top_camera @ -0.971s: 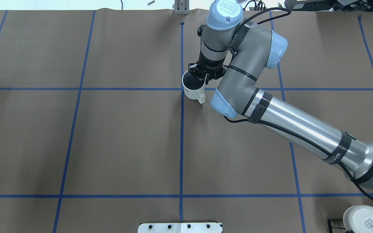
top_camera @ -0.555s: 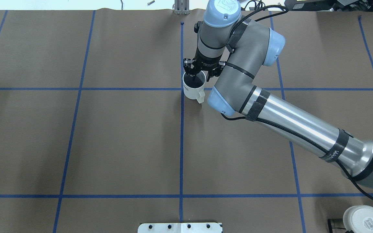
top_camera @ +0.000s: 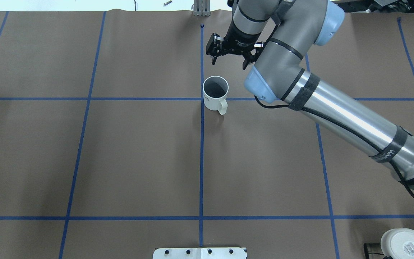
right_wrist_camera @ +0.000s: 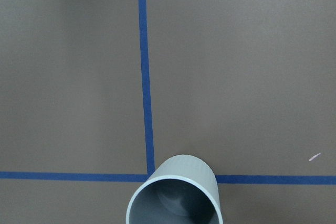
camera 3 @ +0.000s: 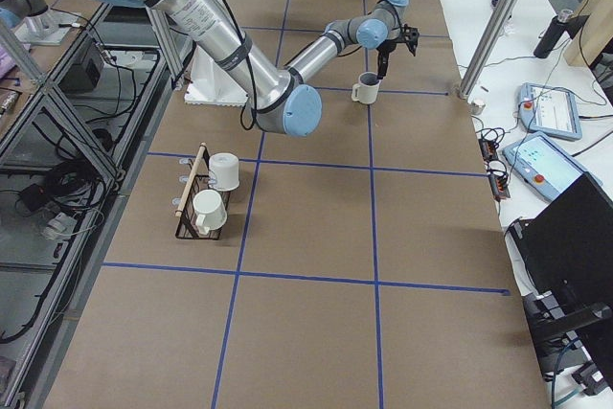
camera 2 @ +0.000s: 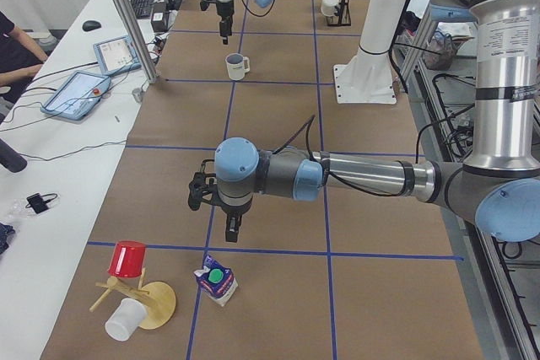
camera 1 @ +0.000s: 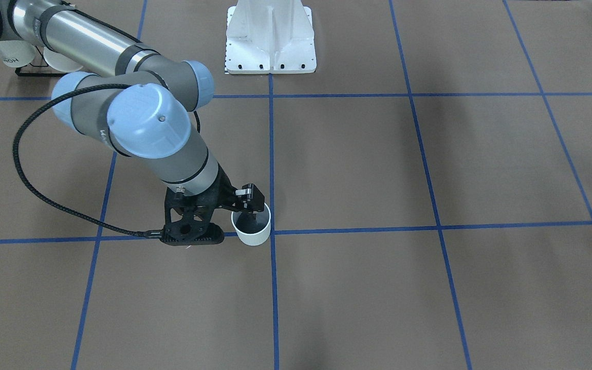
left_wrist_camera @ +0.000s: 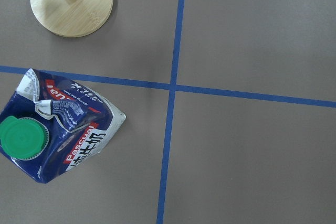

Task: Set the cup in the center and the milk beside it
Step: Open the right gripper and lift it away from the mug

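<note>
One cup (top_camera: 215, 92) stands upright, mouth up, its long axis vertical and its handle turned back toward my base, slightly to my right. It sits just at a crossing of blue tape lines (top_camera: 146, 99), below my right gripper (top_camera: 229, 64) and a little nearer my base. That gripper hangs spread and empty, clear of the rim.

One milk carton (camera 2: 217, 280) stands upright, green cap (left_wrist_camera: 21, 139) up. It is below my left gripper (camera 2: 229, 223), toward the end of the table (camera 2: 278, 326). Whether that gripper is spread I cannot tell.

Beside the carton a wooden stand (camera 2: 156, 303) carries one red cup (camera 2: 127, 259) and one white cup (camera 2: 125, 319). Near my base, on my right, a rack (camera 3: 191, 177) holds two white cups (camera 3: 225, 170).

The surface is brown paper (top_camera: 138, 158). A white desk (camera 2: 67, 137) with tablets (camera 2: 78, 94) runs along the far side.
</note>
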You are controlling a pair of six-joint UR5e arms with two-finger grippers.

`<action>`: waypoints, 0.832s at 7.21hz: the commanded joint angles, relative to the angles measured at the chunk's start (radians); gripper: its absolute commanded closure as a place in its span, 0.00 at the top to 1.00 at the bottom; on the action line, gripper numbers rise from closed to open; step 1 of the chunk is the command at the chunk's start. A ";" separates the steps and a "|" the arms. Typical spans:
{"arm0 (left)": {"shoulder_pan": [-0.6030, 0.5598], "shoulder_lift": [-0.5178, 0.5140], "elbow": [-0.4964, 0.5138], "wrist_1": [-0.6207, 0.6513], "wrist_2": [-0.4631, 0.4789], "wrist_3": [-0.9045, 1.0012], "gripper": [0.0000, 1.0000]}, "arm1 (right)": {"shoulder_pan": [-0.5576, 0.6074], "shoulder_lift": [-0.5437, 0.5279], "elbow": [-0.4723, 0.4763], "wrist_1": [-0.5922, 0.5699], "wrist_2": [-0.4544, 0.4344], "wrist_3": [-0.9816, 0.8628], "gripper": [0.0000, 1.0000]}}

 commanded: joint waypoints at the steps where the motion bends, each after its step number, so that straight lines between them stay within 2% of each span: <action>1: -0.052 0.001 0.022 0.004 0.007 0.225 0.98 | 0.076 -0.167 0.172 -0.032 0.048 -0.031 1.00; 3: -0.086 -0.022 0.112 0.003 0.006 0.391 0.98 | 0.125 -0.270 0.222 -0.032 0.048 -0.122 1.00; 6: -0.112 -0.163 0.296 -0.003 0.026 0.509 0.98 | 0.153 -0.327 0.247 -0.032 0.048 -0.173 1.00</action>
